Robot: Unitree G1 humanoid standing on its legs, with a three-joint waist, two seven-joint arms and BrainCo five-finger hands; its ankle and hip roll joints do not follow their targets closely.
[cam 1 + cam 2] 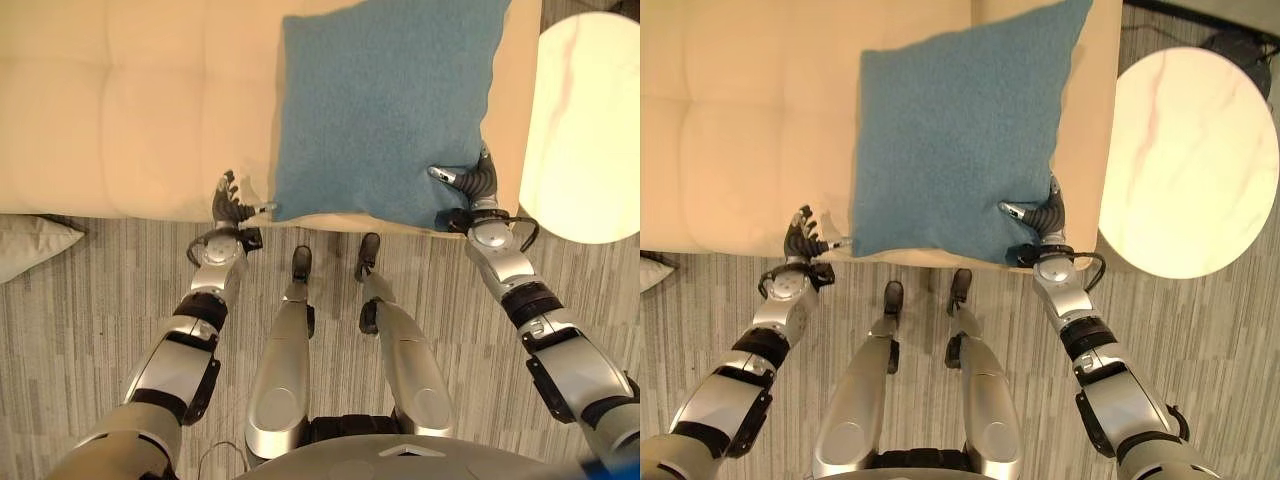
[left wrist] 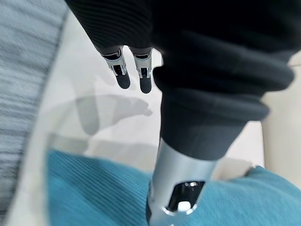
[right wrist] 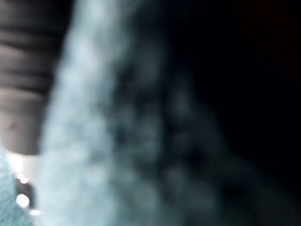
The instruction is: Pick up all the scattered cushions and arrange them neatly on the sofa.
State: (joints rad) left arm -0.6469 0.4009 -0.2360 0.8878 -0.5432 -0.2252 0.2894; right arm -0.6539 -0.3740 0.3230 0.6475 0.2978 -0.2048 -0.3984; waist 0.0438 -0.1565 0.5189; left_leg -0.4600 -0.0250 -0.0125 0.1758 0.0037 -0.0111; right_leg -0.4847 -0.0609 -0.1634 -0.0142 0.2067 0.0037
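A home living room: a cream tufted sofa [image 1: 130, 110] with a blue cushion [image 1: 385, 105], a round marble side table [image 1: 1190, 165], striped grey carpet [image 1: 90, 330].

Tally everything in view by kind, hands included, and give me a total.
Cushions: 2, a blue cushion on the sofa and a pale cushion on the floor.
Sofas: 1, the cream sofa.
Tables: 1, the round white table.
Hands: 2, the left hand and the right hand, at the blue cushion's near corners.
Total: 6.
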